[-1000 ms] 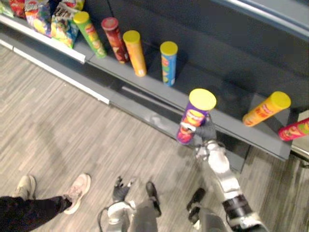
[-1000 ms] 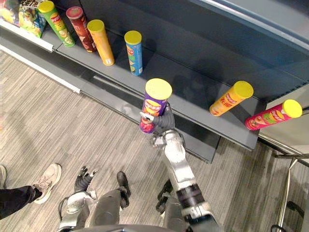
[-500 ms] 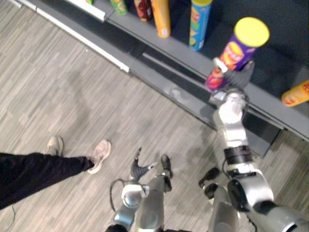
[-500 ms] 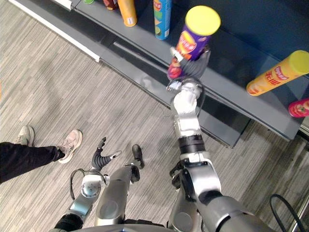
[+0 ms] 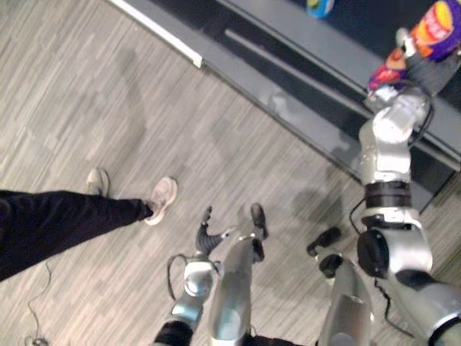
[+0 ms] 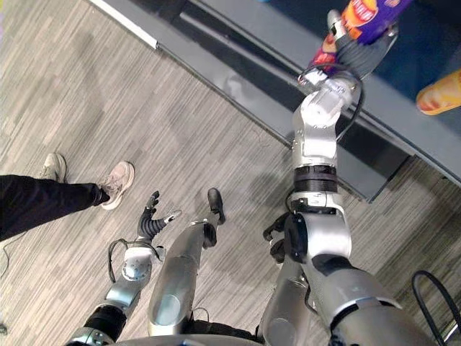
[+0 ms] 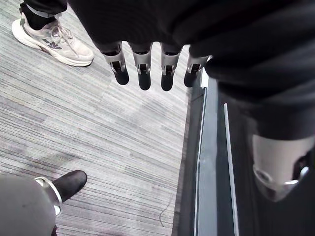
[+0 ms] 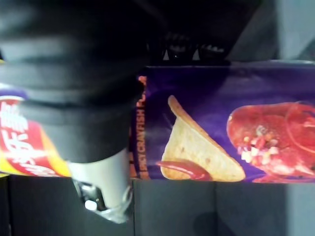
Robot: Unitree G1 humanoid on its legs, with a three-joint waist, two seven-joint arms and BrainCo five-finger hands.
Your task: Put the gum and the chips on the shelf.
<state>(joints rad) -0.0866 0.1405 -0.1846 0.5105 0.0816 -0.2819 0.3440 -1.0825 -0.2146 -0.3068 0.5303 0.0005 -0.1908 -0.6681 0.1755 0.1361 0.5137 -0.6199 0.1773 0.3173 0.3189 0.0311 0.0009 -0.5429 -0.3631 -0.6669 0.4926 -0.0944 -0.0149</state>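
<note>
Gripping the purple chips can at 1 o'clock by the shelf: right hand, fingers curled round it. Left hand hangs at 7 o'clock, fingers straight, empty.

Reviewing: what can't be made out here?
The purple chips can: top cut off by the upper edge in both eye views; whether its base touches the shelf cannot be told past the right hand.
Right wrist view: the hand's dark cover hides much of the can.
Orange can: cut off by the right edge, right eye view.
Person: cut off at left edge.
</note>
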